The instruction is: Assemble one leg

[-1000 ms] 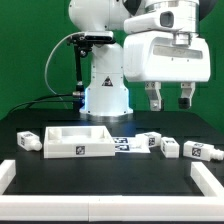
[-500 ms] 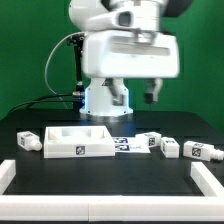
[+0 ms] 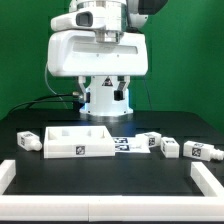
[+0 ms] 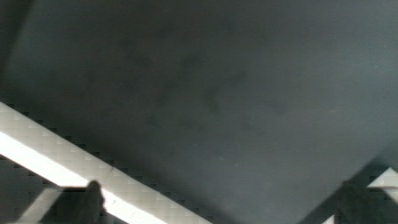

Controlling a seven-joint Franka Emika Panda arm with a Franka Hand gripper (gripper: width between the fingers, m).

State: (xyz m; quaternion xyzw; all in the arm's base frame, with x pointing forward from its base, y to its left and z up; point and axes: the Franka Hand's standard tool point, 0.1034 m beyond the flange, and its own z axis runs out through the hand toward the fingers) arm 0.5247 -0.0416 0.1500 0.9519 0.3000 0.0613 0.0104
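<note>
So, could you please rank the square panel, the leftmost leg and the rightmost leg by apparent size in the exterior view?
1. square panel, clearly largest.
2. rightmost leg.
3. leftmost leg.

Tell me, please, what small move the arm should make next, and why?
Probably bring the gripper down toward the lone leg at the exterior view's left: the fingers stand open and empty, high above the table, and that leg lies apart from the panel.
</note>
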